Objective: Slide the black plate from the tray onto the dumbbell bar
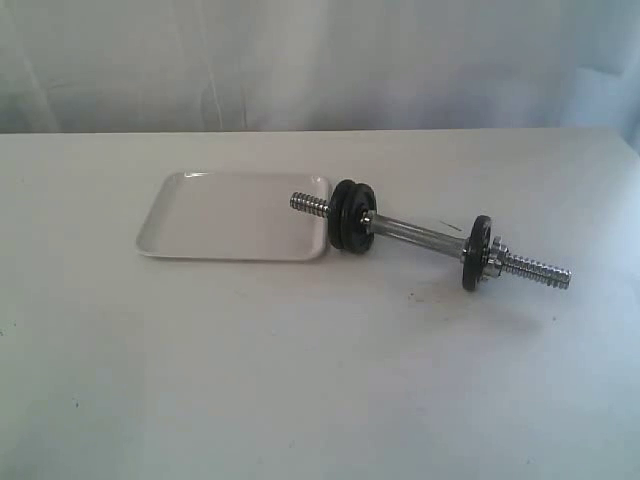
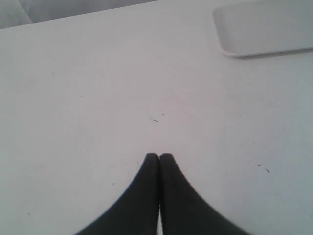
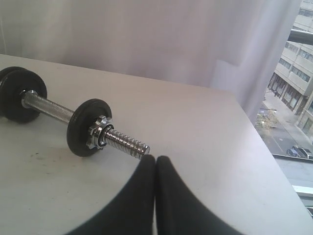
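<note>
The white tray [image 1: 215, 215] lies with nothing in it; its corner also shows in the left wrist view [image 2: 266, 27]. The dumbbell bar [image 1: 415, 237] lies on the table, its left threaded end [image 1: 310, 205] reaching over the tray's rim. Two black discs sit pressed together on that end; the outer one, toward the tray, is the black plate [image 1: 342, 212]. A third disc [image 3: 85, 127] with a chrome collar nut [image 3: 98, 133] sits near the right end. My left gripper [image 2: 159, 155] is shut over bare table. My right gripper [image 3: 155, 157] is shut, high above the table, well short of the right threaded end [image 3: 129, 144].
The white table [image 1: 300, 380] is backed by a pale curtain [image 1: 320, 60]. Its right edge [image 3: 264, 161] runs near a window in the right wrist view. Neither arm shows in the exterior view.
</note>
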Robot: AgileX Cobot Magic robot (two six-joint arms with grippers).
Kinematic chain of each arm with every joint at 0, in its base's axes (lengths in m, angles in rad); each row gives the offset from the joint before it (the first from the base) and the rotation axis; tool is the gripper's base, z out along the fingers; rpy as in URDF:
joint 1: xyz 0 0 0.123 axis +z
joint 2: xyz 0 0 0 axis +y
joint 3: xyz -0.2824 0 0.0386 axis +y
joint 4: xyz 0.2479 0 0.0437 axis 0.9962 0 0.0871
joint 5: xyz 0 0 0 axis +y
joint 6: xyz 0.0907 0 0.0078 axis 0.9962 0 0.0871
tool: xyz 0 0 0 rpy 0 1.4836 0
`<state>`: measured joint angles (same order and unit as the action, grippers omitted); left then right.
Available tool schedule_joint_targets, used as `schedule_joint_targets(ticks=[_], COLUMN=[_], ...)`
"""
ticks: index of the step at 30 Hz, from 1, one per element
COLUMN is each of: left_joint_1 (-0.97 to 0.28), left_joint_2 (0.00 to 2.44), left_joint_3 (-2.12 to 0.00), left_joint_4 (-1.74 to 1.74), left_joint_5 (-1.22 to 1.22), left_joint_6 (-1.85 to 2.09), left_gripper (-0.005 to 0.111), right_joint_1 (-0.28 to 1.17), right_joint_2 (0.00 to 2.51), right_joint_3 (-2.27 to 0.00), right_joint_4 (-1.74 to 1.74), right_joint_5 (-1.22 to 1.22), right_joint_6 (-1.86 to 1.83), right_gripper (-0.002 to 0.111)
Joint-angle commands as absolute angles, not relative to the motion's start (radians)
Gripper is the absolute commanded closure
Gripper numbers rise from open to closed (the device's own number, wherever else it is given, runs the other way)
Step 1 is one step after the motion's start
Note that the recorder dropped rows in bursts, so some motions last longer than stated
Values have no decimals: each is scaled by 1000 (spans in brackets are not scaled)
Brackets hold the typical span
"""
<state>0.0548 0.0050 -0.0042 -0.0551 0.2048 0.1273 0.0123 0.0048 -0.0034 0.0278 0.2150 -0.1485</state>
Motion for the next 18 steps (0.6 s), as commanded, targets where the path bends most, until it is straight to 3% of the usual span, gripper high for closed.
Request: schedule_joint_targets(ticks=[1, 18], left_joint_1=[55, 10], left_joint_2=[0, 0], left_joint_3=[0, 0], left_joint_4=[43, 43], left_joint_5=[210, 213], left_joint_6=[-7, 25], left_gripper=[107, 107], right_joint_1=[12, 12], right_joint_2=[0, 0], right_joint_3=[0, 0], right_joint_4=[32, 30], right_joint_5=[215, 218], right_joint_6=[-154, -154], right_gripper=[108, 108])
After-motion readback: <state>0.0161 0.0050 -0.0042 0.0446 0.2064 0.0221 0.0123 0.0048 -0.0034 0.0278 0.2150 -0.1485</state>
